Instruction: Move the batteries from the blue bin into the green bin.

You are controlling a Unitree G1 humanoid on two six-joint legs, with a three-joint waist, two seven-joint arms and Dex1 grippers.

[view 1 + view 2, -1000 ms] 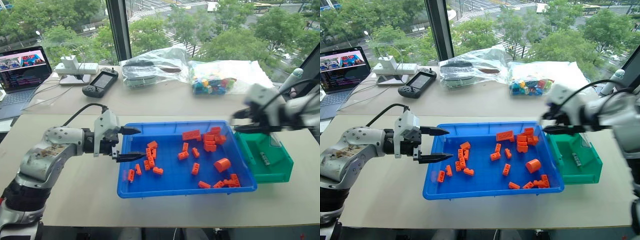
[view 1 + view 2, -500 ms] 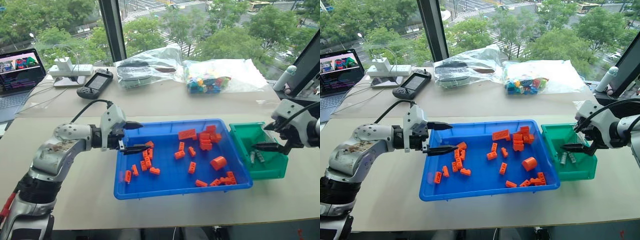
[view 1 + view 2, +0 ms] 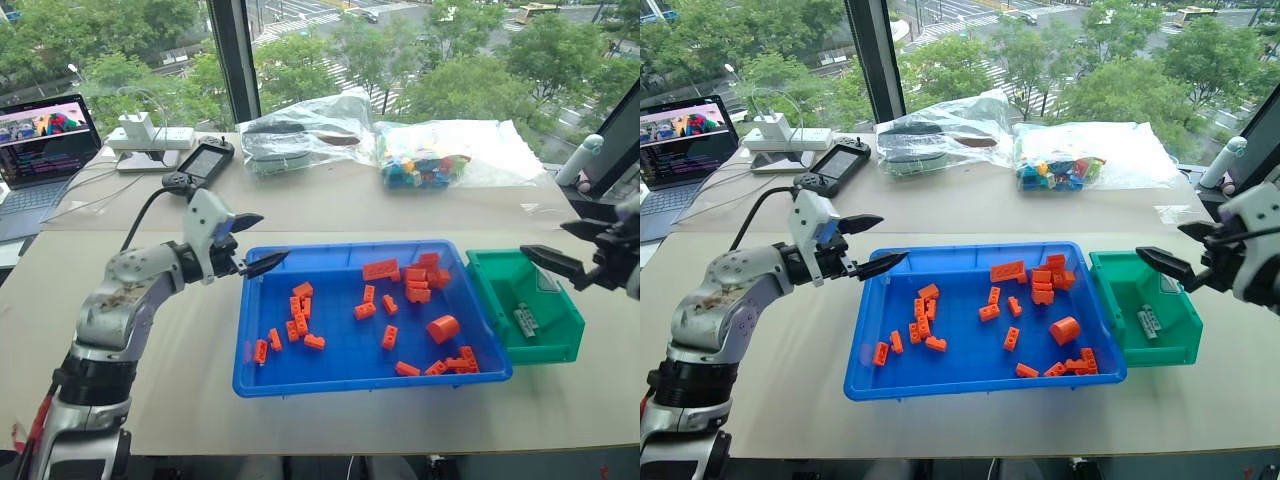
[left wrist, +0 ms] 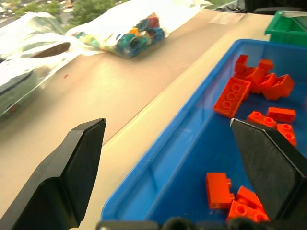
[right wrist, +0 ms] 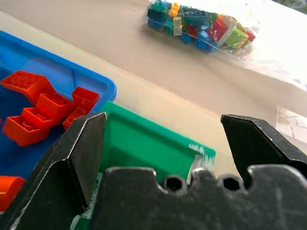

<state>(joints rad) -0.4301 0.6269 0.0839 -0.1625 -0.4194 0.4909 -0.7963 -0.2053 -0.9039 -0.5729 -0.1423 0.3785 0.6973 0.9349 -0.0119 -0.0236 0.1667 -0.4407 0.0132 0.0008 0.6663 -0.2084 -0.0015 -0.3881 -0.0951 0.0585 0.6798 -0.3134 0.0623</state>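
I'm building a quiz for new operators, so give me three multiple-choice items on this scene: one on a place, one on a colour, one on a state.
1. Where do the batteries lie?
A. in the green bin
B. in the blue bin
C. on the bare table

2. What colour are the bricks in the blue bin?
A. yellow
B. orange
C. white

3. How is the right hand?
A. shut on a battery
B. shut on a brick
C. open and empty

Key: 1 A, the silvery cylinders rest on the floor of the green bin. 2 B, every loose brick in that bin is orange. 3 C, its fingers stand wide apart beside the green bin with nothing between them.
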